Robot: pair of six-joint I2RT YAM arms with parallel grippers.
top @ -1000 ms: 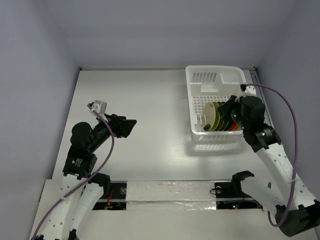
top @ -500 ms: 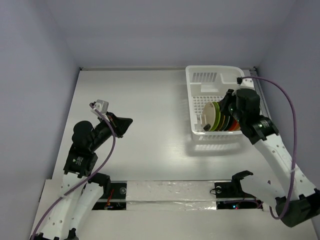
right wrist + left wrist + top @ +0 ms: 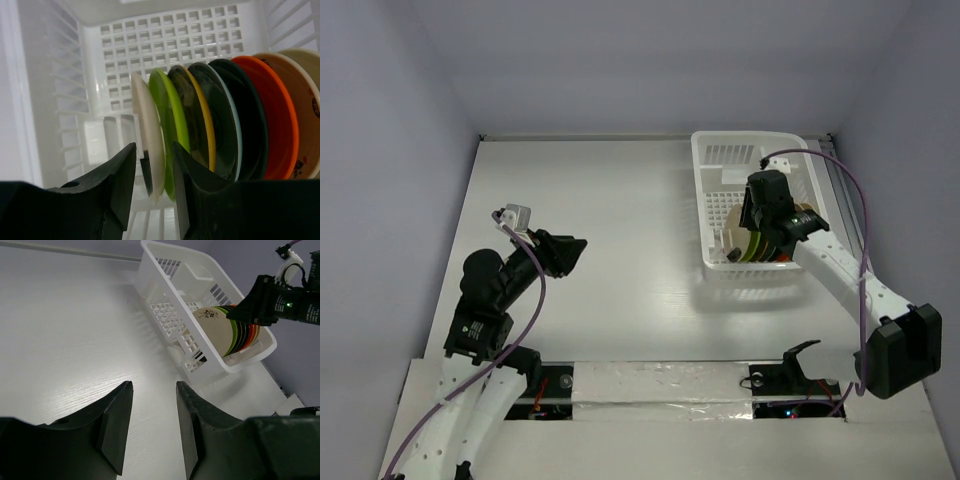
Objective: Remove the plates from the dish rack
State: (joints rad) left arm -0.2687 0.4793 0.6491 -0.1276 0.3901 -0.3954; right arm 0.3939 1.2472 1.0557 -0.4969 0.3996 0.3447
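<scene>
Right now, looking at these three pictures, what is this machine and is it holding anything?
These are two robot arms bolted at the near edge of a table, each ending in a two-finger gripper. The wide picture comes from a fixed camera above and behind them. The other two come from cameras on the wrists; the dark shapes at the bottom belong to the arm itself. On the table stands a white dish rack with small plates on edge in a row. The left gripper is open over the table. The right gripper is open above the rack, lined up with the cream plate at the row's end. Nothing is held.
</scene>
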